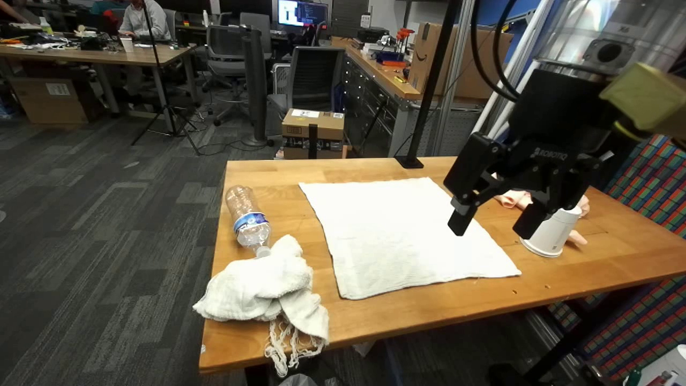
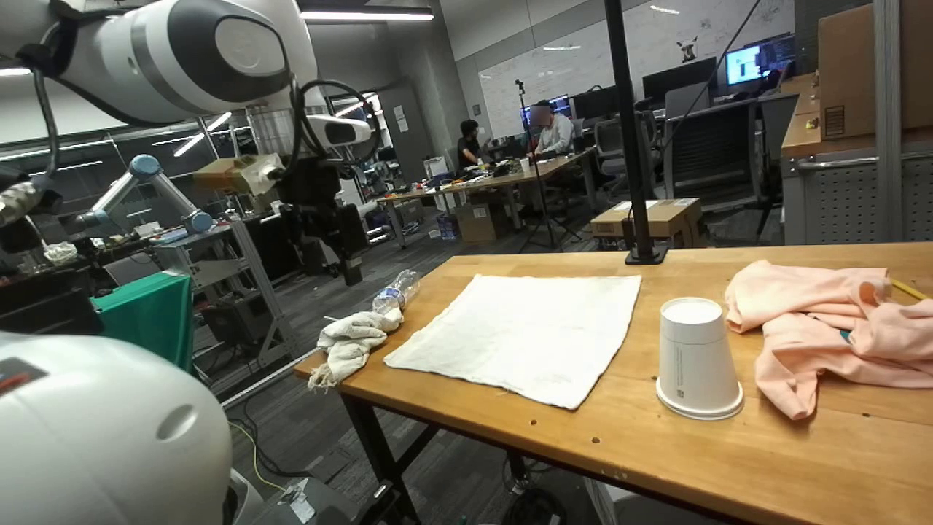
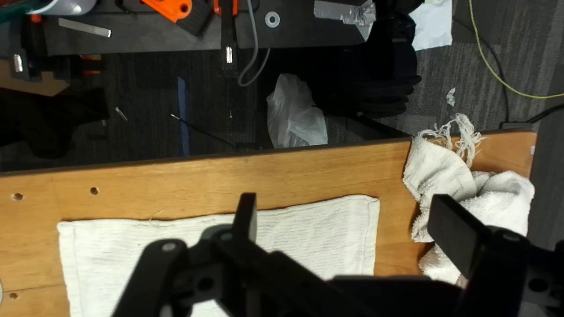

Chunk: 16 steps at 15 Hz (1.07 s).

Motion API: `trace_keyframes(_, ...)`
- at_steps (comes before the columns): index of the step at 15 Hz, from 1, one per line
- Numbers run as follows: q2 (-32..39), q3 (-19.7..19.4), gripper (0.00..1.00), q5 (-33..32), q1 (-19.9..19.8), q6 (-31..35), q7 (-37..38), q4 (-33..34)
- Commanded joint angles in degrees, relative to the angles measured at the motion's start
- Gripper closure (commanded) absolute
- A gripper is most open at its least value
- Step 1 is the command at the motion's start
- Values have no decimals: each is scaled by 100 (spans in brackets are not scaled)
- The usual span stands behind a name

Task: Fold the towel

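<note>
A white towel lies flat and spread out on the wooden table, in both exterior views (image 1: 396, 236) (image 2: 525, 332). Its near edge and corners show in the wrist view (image 3: 317, 233), with the rest hidden behind the gripper or out of frame. My gripper (image 1: 493, 225) is open and empty, with its fingers pointing down, held above the table and apart from the towel. It also shows in an exterior view (image 2: 335, 266). In the wrist view the two fingertips (image 3: 346, 200) are wide apart, one over the towel and one over a crumpled white cloth (image 3: 445, 176).
The crumpled fringed cloth (image 1: 262, 289) lies at the table's corner against a clear plastic bottle (image 1: 249, 220). An upside-down white cup (image 2: 700, 357) and a peach cloth (image 2: 816, 321) lie on the towel's other side. A black pole (image 2: 633, 146) stands at the table's far edge.
</note>
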Motion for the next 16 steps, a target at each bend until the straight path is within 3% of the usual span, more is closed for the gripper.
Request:
trace_keyframes(1, 78, 68, 0, -284, -158, 95, 14, 23)
trace_keyframes(7, 339, -352, 0, -1093, -612, 1117, -542, -136)
trace_keyframes(13, 1383, -1206, 0, -1353, -1194, 2552, -1283, -108)
trace_keyframes(16, 1936, -1511, 0, -1319, -1353, 2963, -1580, 32)
